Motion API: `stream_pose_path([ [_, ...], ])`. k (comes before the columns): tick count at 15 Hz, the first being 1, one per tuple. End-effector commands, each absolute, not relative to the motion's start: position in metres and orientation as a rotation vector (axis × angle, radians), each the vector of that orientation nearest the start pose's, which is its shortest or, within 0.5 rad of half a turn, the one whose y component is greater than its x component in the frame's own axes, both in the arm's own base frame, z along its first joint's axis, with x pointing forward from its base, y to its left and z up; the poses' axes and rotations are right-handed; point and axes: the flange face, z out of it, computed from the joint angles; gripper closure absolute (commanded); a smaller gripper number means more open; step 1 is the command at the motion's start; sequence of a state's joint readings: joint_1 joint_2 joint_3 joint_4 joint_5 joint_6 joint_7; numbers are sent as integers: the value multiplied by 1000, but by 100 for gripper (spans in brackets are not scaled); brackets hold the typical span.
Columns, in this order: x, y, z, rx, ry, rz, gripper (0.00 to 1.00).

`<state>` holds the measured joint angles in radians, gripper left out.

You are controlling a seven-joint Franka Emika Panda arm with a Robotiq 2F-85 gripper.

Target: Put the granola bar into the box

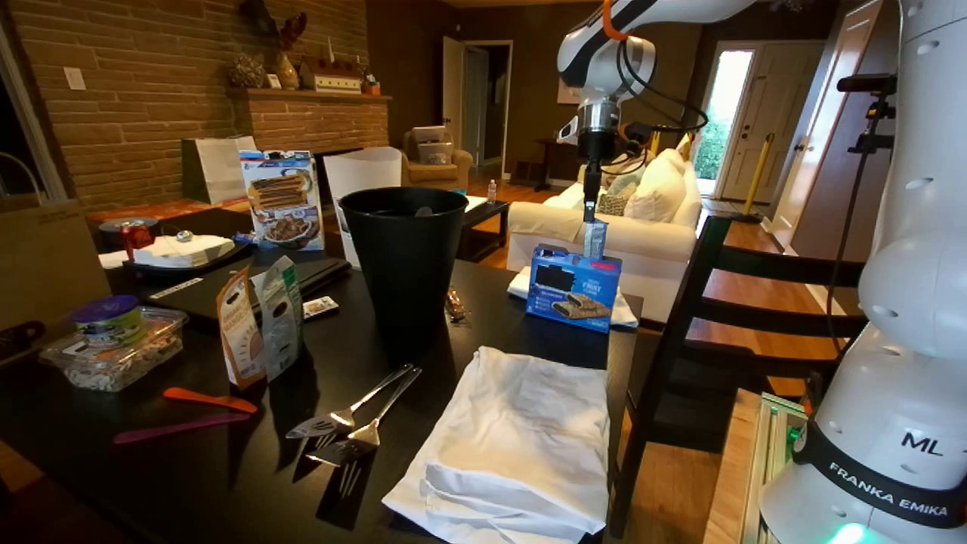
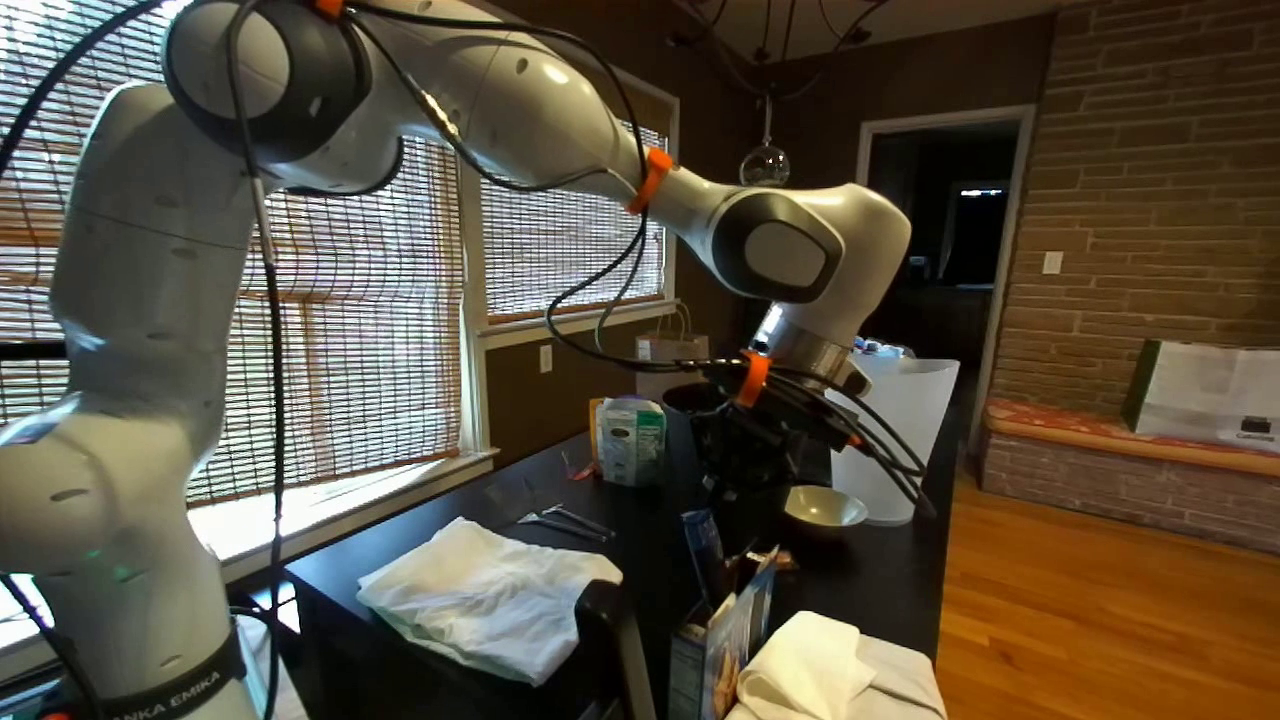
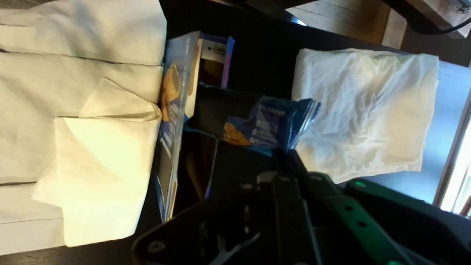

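The box [image 1: 576, 291] is a small bright-blue carton standing upright near the table's edge. It also shows in an exterior view [image 2: 738, 640] and in the wrist view [image 3: 171, 110], where its open top shows. My gripper [image 1: 590, 213] is above the box, shut on one end of the granola bar [image 1: 595, 239], a blue wrapped bar. In the wrist view the fingertips [image 3: 285, 152] pinch the wrapper's crimped end, and the bar [image 3: 263, 123] hangs with its far end at the box's opening. In an exterior view the bar [image 2: 704, 548] is tilted. I cannot tell how far its lower end is inside.
A tall black bin [image 1: 404, 257] stands beside the box. A folded white cloth [image 1: 521, 438] lies in front, and a beige cloth [image 3: 103, 147] lies against the box's other side. A bowl [image 2: 825, 506], utensils [image 1: 363, 431] and a chair [image 1: 702, 287] are nearby.
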<state>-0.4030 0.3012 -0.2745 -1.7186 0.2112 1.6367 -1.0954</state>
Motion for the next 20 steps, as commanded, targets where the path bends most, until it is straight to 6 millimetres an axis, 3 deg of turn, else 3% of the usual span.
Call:
stream_pose_path([
  [1,490,-354,390,-2694,-502,177,100],
  [20,489,-359,369,-2710,-473,221,100],
])
